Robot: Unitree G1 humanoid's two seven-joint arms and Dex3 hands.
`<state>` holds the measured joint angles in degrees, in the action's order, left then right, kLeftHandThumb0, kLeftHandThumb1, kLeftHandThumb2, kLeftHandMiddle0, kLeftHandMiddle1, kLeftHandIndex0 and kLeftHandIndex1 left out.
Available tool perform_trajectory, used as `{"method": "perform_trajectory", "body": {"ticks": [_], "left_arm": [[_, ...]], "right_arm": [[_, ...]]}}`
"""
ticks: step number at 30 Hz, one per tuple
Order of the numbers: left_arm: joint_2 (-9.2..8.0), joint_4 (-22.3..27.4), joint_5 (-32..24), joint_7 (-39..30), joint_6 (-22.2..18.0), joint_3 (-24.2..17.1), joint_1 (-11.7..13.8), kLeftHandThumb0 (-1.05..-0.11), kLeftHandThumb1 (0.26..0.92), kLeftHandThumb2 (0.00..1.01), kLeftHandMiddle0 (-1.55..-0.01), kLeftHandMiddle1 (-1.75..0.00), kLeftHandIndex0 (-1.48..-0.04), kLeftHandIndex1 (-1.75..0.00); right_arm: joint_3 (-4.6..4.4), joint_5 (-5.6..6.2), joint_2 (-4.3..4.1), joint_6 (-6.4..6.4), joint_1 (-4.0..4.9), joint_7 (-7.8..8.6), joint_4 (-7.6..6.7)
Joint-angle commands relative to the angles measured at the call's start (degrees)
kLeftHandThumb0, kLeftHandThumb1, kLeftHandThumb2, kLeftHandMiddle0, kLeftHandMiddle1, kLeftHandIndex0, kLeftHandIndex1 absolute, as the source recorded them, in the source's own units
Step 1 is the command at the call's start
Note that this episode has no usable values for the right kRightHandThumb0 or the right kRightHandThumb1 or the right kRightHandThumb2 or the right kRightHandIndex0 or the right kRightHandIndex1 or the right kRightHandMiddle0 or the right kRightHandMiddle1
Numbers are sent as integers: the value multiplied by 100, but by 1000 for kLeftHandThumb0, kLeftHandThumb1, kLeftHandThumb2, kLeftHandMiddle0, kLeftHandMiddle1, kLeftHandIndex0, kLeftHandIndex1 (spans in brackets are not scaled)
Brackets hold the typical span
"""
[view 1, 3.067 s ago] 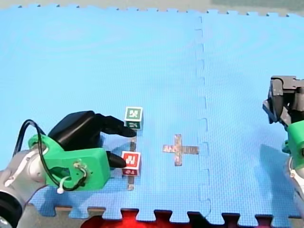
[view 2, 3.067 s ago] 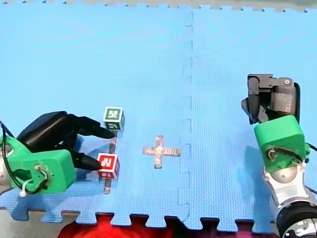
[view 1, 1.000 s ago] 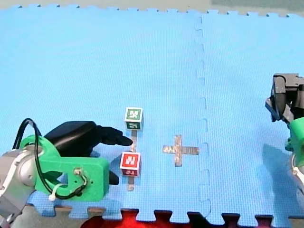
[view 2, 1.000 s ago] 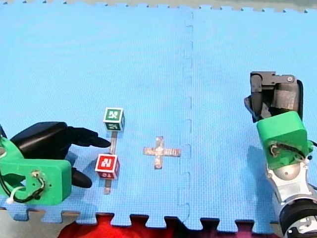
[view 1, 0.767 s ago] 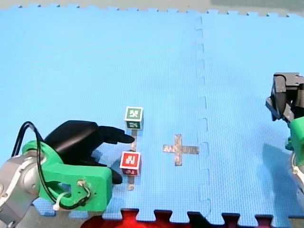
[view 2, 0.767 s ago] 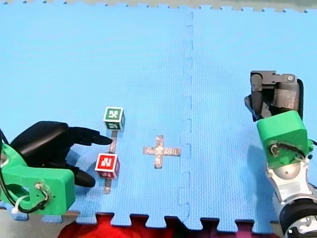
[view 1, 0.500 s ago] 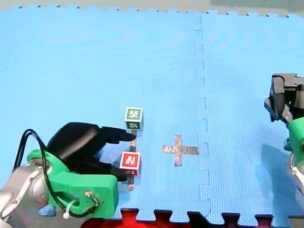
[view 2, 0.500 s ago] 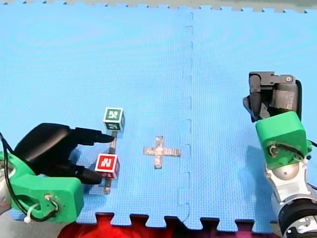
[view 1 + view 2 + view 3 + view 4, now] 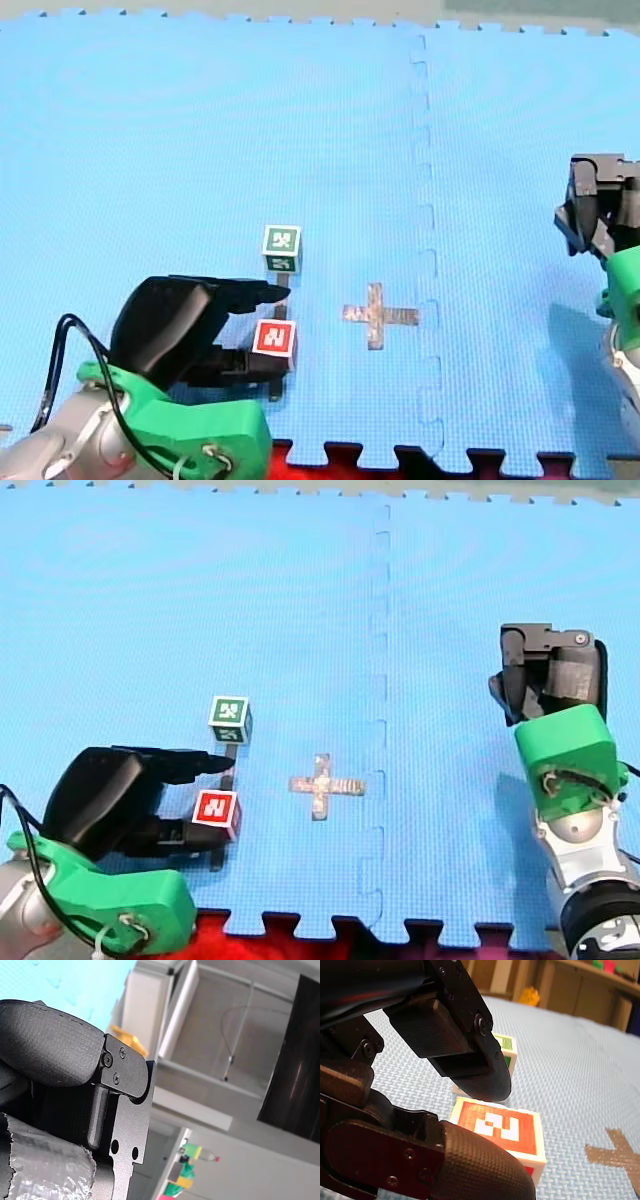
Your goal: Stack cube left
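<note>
A red cube (image 9: 274, 340) sits on the blue mat, with a green cube (image 9: 282, 248) just behind it; they do not touch. My left hand (image 9: 274, 327) comes in from the near left and straddles the red cube. One fingertip (image 9: 272, 292) hovers over the gap between the cubes. The thumb (image 9: 262, 362) lies against the cube's near left side. In the second wrist view the red cube (image 9: 497, 1130) lies between that finger (image 9: 482, 1082) and the thumb (image 9: 485, 1175), with the green cube (image 9: 507, 1051) behind. My right hand (image 9: 548, 675) stays at the far right and holds nothing.
A silver tape cross (image 9: 375, 315) marks the mat right of the cubes. A thin tape strip (image 9: 276, 385) runs under the cubes. The mat seam (image 9: 428, 230) runs front to back. The jagged front edge (image 9: 340, 458) is close behind the left hand.
My left hand swung round towards the near edge and brought its finger and thumb to either side of the red cube. Both cubes stayed put. The right hand hardly moved.
</note>
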<state>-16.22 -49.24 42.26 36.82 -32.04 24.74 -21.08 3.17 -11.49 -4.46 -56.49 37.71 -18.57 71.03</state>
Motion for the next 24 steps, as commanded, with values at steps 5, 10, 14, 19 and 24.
{"method": "perform_trajectory", "body": {"ticks": [5, 10, 14, 19, 24], "left_arm": [[71, -724, 11, 316, -484, 141, -290, -1048, 907, 49, -908, -1746, -942, -46], [-71, -595, 126, 28, -381, 292, -348, -1048, 891, 24, -905, -1746, -967, -45], [-156, -335, 188, -100, -269, 335, -308, -1047, 872, 8, -902, -1746, -995, -48], [-279, 37, 234, -214, -208, 351, -217, -423, 718, 2, -903, -1746, -1318, -135], [-328, 187, 134, -422, -246, 315, -222, -486, 738, 9, -946, -1746, -1341, -71]], "right_arm": [[75, 111, -116, -156, -39, 52, -151], [114, 213, -142, -240, -63, 199, -252], [142, 281, -148, -285, -72, 304, -302], [165, 319, -148, -300, -80, 359, -332], [171, 301, -145, -313, -86, 337, -344]]}}
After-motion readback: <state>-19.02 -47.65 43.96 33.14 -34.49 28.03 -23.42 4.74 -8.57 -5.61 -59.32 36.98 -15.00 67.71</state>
